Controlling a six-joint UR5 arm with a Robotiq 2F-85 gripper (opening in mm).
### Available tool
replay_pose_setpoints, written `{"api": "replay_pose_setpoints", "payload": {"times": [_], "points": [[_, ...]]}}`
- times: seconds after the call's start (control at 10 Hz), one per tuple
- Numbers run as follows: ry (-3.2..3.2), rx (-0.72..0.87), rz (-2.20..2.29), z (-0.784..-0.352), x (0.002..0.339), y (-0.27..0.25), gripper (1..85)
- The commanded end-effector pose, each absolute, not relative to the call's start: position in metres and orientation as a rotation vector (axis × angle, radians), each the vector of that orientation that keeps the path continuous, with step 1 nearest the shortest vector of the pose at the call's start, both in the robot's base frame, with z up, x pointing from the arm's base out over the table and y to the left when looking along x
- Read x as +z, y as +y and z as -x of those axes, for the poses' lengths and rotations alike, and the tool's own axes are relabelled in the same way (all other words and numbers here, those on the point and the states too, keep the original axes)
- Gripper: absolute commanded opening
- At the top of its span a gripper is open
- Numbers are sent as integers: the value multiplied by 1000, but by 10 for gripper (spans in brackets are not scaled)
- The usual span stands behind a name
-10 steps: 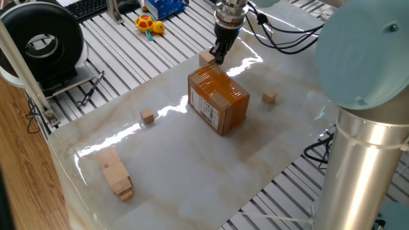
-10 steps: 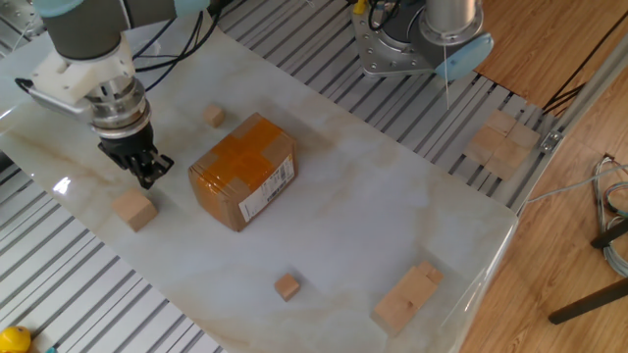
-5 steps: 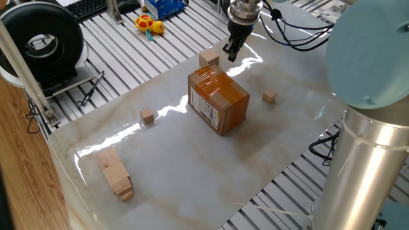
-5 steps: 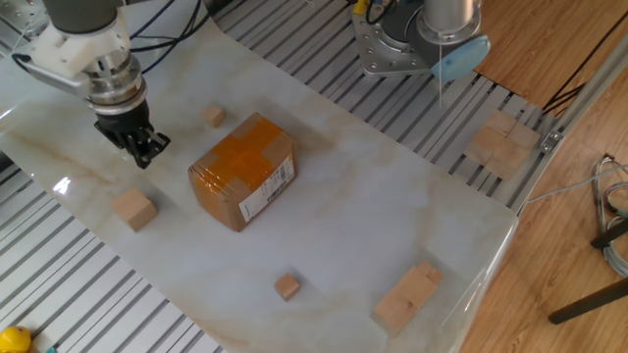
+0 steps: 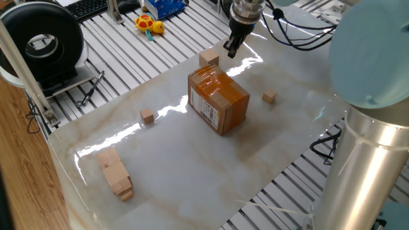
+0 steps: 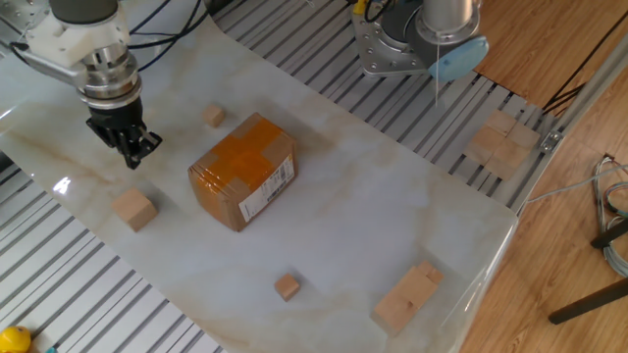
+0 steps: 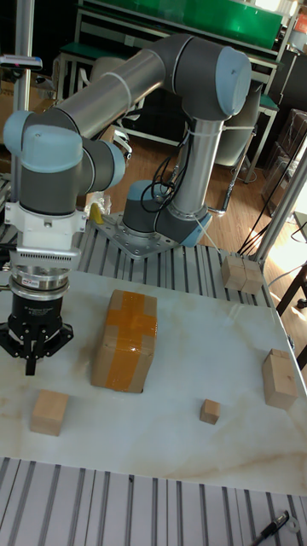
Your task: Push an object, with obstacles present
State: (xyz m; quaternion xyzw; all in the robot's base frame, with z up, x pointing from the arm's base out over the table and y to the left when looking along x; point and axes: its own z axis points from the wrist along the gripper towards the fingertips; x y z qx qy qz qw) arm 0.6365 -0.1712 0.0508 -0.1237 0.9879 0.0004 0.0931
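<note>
Just off the wooden cube, the gripper, fingers pressed together and empty, has drawn back and lifted, so contact is broken and pushing has paused.

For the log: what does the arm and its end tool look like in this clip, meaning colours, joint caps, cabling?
The arm is a silver-grey tubular build with pale blue caps on its round joints. Black cables run along it toward the wrist. The wrist carries a light grey ribbed collar above a black gripper with short dark jaws. Its base is bolted to a grey metal plate beside the table.
</note>
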Motion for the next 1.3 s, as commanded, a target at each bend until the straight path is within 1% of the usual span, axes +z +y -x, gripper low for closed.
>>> {"api": "replay_pose_setpoints", "payload": {"times": [0.0, 0.2, 0.7, 0.9, 1.2], "points": [[2902, 0, 378, -657, 47, -165, 13], [2892, -15, 398, -670, 42, -161, 13], [2887, -59, 438, -674, 43, -165, 13], [2884, -55, 428, -680, 39, -157, 13], [2870, 1, 443, -693, 32, -135, 13]]}}
